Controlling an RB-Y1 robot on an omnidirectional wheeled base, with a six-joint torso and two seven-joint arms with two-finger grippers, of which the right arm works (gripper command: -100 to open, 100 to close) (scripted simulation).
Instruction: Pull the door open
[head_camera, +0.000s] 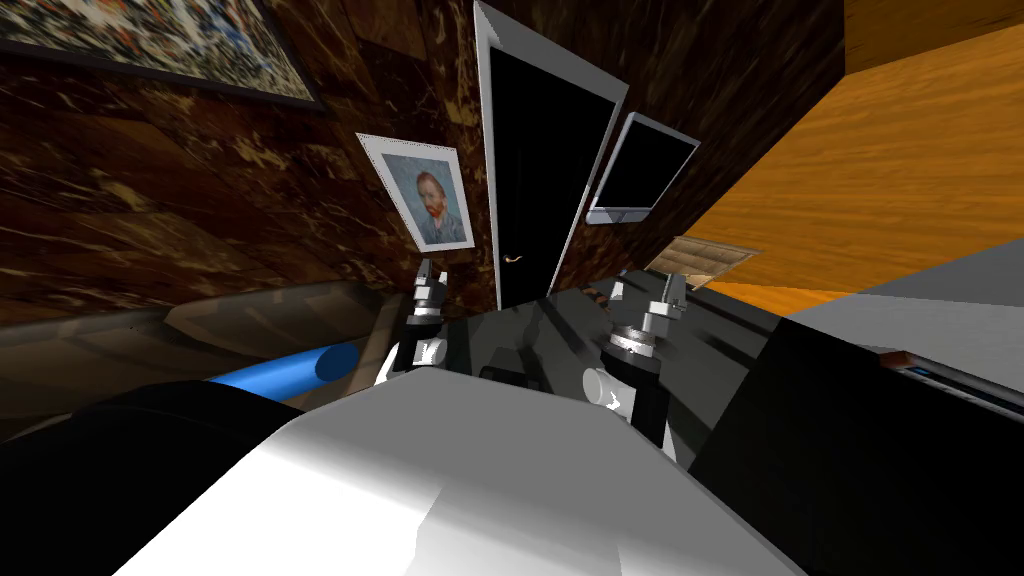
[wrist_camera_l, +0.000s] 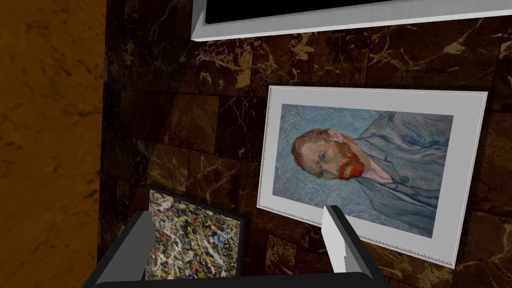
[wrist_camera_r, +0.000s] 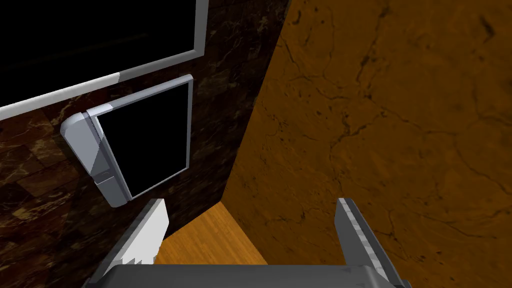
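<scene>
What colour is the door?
The door is black, with a light grey frame; the head view shows it best.

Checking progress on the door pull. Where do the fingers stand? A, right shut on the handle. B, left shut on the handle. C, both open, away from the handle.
C: the left gripper and right gripper both show spread fingers holding nothing, and the door handle sits untouched beyond them.
</scene>
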